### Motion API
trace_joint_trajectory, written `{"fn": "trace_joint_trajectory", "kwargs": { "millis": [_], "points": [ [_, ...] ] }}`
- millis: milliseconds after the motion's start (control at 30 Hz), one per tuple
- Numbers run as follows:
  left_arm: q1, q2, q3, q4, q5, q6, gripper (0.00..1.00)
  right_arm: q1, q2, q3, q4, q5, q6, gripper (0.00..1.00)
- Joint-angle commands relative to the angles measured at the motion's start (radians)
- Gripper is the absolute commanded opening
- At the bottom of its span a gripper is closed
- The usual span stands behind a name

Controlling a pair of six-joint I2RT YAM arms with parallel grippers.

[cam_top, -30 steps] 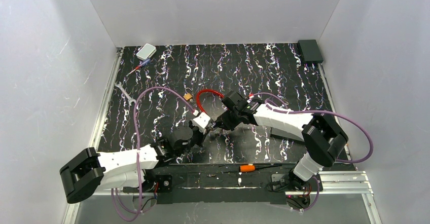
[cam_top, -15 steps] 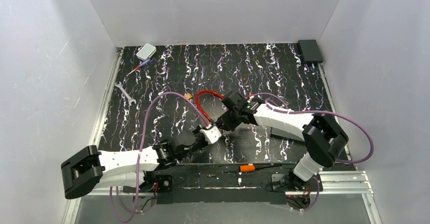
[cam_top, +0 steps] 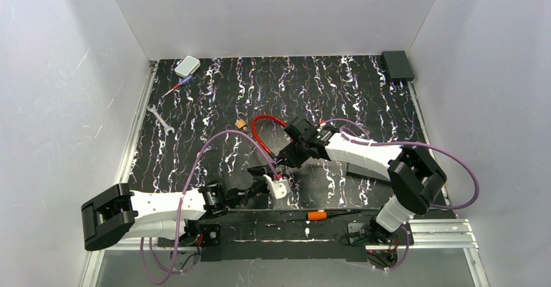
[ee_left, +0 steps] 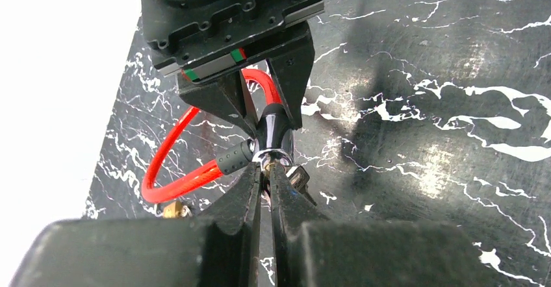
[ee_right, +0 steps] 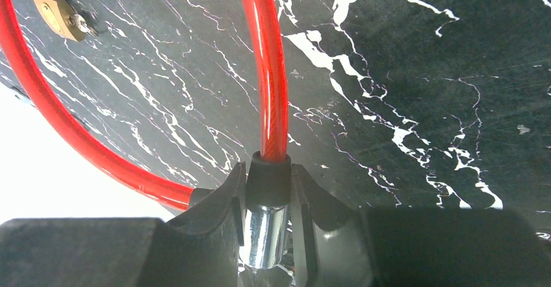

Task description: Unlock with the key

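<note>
A red cable lock (cam_top: 260, 119) lies mid-table. My right gripper (cam_top: 286, 159) is shut on its black and chrome barrel (ee_right: 263, 232), with the red cable (ee_right: 269, 73) rising from the jaws. My left gripper (cam_top: 271, 169) meets the barrel's chrome end (ee_left: 273, 154) from the near side. Its fingers are pressed on the key (ee_left: 268, 165), of which only a small metal tip shows between the fingertips. A second dark key (ee_left: 297, 177) hangs beside them. The right gripper (ee_left: 273, 121) faces me in the left wrist view.
A little brass padlock (cam_top: 241, 124) lies just left of the red loop and shows in the right wrist view (ee_right: 57, 11). A wrench (cam_top: 159, 119), a small screwdriver (cam_top: 177, 87) and a white box (cam_top: 187, 65) sit far left. An orange-handled tool (cam_top: 317, 215) lies at the near rail.
My left wrist has turned, swinging its white housing down toward the near edge while the fingertips stay at the lock's end. The purple cable loop sank toward the near edge. The right arm has held still.
</note>
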Motion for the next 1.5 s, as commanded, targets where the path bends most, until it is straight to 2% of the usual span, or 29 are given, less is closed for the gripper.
{"fn": "trace_joint_trajectory", "kwargs": {
  "millis": [0,367,600,633,733,767,800,833,1033,1167,1400,1467],
  "points": [
    [-0.004,-0.029,-0.010,0.105,0.033,0.140,0.00,0.023,-0.046,0.032,-0.039,-0.058,-0.040,0.01],
    [-0.021,-0.048,-0.042,0.009,0.097,0.307,0.00,0.018,-0.024,0.095,-0.124,-0.042,-0.094,0.01],
    [-0.023,-0.028,-0.033,-0.005,0.093,0.350,0.00,0.018,-0.004,0.135,-0.177,-0.031,-0.135,0.01],
    [-0.024,-0.041,-0.033,-0.006,0.095,0.334,0.04,0.017,-0.006,0.130,-0.175,-0.028,-0.135,0.01],
    [-0.030,-0.097,-0.047,-0.018,0.136,0.283,0.41,0.011,-0.014,0.108,-0.152,-0.028,-0.136,0.01],
    [-0.033,-0.109,-0.051,-0.021,0.138,0.274,0.57,0.008,-0.014,0.103,-0.147,-0.030,-0.140,0.01],
    [-0.035,-0.116,-0.052,-0.022,0.134,0.266,0.81,0.006,-0.012,0.102,-0.148,-0.031,-0.144,0.01],
    [-0.037,-0.118,-0.053,-0.023,0.126,0.260,0.96,0.004,-0.009,0.102,-0.150,-0.030,-0.148,0.01],
    [-0.054,-0.136,-0.045,-0.039,0.097,0.176,0.98,-0.007,-0.011,0.081,-0.149,-0.018,-0.164,0.01],
    [-0.079,-0.212,-0.037,-0.049,0.070,0.118,0.98,-0.026,-0.018,0.056,-0.137,-0.008,-0.193,0.01],
    [-0.100,-0.359,0.049,-0.190,0.059,-0.164,0.98,-0.075,-0.019,0.014,-0.115,-0.006,-0.283,0.01],
    [-0.100,-0.384,0.063,-0.193,-0.002,-0.298,0.98,-0.080,-0.023,0.008,-0.110,0.002,-0.311,0.01]
  ]
}}
